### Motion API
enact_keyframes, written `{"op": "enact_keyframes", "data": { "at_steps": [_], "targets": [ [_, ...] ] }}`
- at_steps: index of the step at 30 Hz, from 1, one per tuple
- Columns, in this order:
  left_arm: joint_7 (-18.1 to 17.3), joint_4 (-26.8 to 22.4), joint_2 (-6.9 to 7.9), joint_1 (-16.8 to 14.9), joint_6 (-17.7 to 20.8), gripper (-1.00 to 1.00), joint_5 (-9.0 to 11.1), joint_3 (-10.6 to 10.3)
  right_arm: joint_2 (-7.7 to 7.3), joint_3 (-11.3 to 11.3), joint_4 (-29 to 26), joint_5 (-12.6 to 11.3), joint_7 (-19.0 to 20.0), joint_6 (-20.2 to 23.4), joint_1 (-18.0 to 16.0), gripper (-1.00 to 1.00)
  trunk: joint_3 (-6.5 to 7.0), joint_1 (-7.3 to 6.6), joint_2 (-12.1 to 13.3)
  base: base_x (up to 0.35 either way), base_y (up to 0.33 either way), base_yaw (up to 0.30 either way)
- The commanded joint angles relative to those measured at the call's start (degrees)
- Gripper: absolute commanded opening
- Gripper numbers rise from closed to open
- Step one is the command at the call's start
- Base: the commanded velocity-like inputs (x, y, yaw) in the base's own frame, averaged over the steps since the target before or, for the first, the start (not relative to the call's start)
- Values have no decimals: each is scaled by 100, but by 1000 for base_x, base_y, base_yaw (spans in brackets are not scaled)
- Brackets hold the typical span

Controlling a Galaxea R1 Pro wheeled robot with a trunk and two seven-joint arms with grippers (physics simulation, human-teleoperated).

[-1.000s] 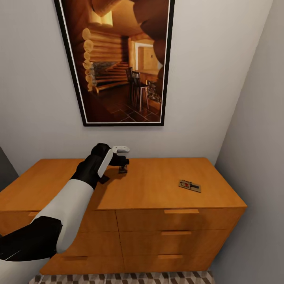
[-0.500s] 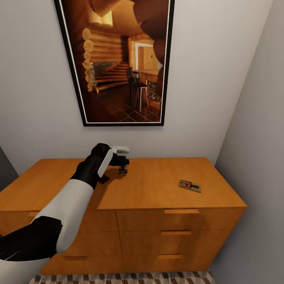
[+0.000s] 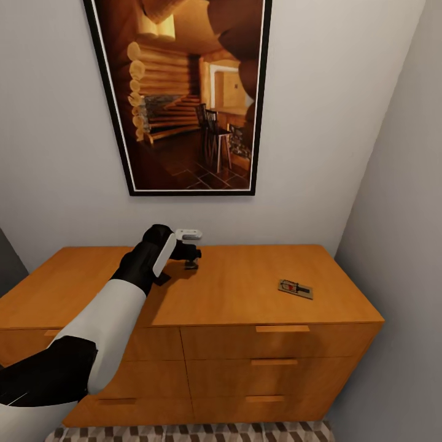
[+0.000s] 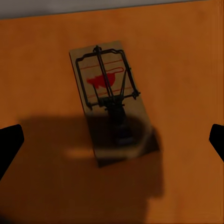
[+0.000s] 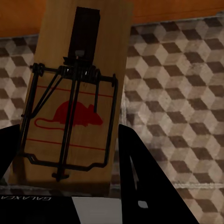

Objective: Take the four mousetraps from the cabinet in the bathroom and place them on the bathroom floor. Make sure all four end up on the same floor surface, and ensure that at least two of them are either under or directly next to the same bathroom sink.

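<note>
On the cabinet (image 3: pixel 233 294) top, a mousetrap (image 3: pixel 295 288) lies near the right end. My left gripper (image 3: pixel 191 263) hovers over the cabinet's back middle. In the left wrist view it is open (image 4: pixel 112 142), with its fingertips (image 4: pixel 9 144) wide apart on either side of a second mousetrap (image 4: pixel 109 100) that lies flat on the wood below, in the gripper's shadow. My right gripper (image 5: pixel 70 161) is shut on a third mousetrap (image 5: pixel 77 98), a wooden board with a red mouse print and a wire bar, held above the bathroom floor (image 5: pixel 177 93).
A large framed picture (image 3: pixel 184 92) hangs on the wall above the cabinet. A grey side wall (image 3: pixel 399 245) stands close to the cabinet's right end. The cabinet front has drawers with bar handles (image 3: pixel 282 329). Cube-patterned tiles (image 3: pixel 184 433) show at its foot.
</note>
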Motion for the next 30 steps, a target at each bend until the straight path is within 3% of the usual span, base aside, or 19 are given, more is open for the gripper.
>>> {"op": "enact_keyframes", "data": {
  "at_steps": [1, 30],
  "targets": [
    [51, 22, 0, -4, 18, 100, 57, -12, -3, -48, 6, -29, 67, -12, -3, -100, -10, 0, -3, 0, 0, 0],
    [50, 237, -27, -4, 5, 100, 57, -22, -9, -48, 14, -29, 67, -12, -3, -100, -86, 0, -3, 0, 0, 0]
  ]
}}
